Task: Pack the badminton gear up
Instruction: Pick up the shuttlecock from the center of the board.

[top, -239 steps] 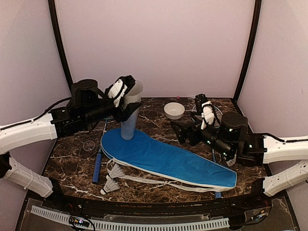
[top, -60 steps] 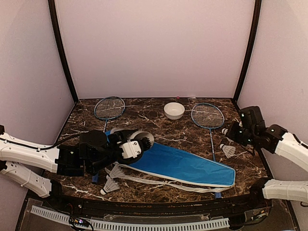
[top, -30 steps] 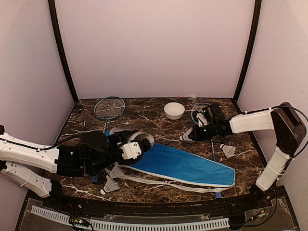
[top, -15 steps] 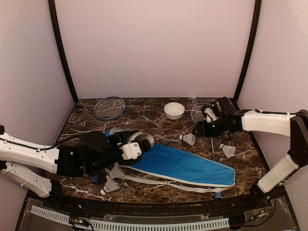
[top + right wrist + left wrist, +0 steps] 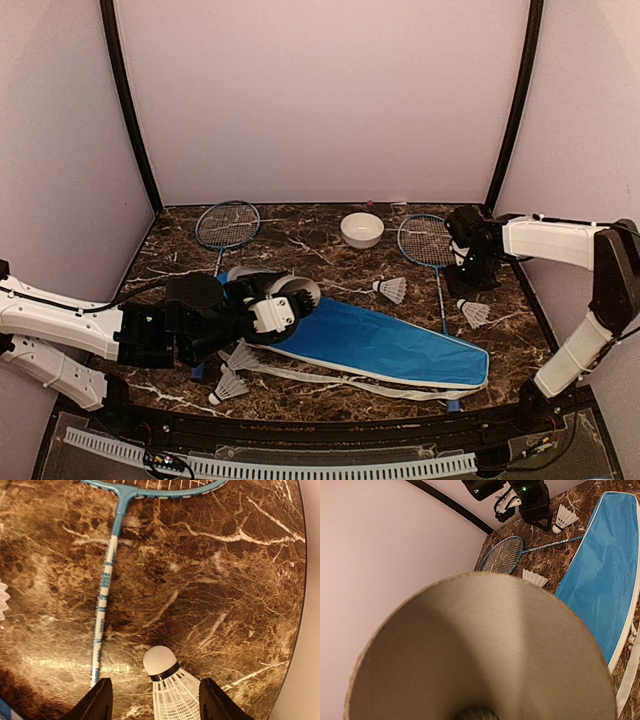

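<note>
Long blue white-trimmed racket cover [image 5: 380,345] is stretching ten to four o'clock. Left gripper [image 5: 268,312] is clutching the long white tube [image 5: 292,288] at ten; its wrist view is showing the hollow mouth. Two blue-framed rackets [image 5: 227,224], eleven and one. Four white feather shuttlecocks [image 5: 393,289]; right gripper [image 5: 155,682] is hanging spread-jawed over the three o'clock one.
</note>
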Controlling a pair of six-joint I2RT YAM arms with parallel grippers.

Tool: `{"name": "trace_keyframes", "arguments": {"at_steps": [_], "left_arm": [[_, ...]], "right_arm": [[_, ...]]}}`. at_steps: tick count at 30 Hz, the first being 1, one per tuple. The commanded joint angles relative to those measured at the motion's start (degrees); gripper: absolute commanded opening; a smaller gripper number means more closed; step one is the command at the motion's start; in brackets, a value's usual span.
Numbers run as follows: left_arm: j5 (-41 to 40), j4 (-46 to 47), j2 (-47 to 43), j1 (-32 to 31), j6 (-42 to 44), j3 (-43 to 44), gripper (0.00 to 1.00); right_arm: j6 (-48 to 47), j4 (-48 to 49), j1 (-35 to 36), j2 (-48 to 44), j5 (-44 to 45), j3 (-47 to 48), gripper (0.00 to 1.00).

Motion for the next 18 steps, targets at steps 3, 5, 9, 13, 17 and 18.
{"name": "trace_keyframes", "arguments": {"at_steps": [3,5,9,13,17,18], "left_arm": [[-1.1,-2.4,-1.2,-0.3,-2.7,-1.2,0.46],[-1.1,-2.4,-1.2,-0.4,-2.7,-1.2,0.46],[-1.2,-2.4,-1.4,-0.4,-2.6,-1.2,0.46],[-1.2,-2.4,-1.7,-0.5,-2.5,-1.2,0.46],[-1.2,-2.4,-1.7,-0.6,-2.4,-1.3,0.46],[-1.2,-2.4,-1.7,-0.6,-2.4,-1.3,0.46]], "right_arm": [[-5.0,-5.0,0.1,5.0,5.9,3.0,0.56],[-5.6,-5.1,0.1,6.3,6.0,3.0,0.55],[-6.6,-4.7,0.1,8.2,6.3,3.3,0.52],[-7.1,-4.1,0.2,9.2,5.8,3.2,0.51],[-7.0,-3.7,0.2,10.4,5.6,2.9,0.47],[-6.9,-3.6,0.3,10.7,5.7,2.9,0.45]]}}
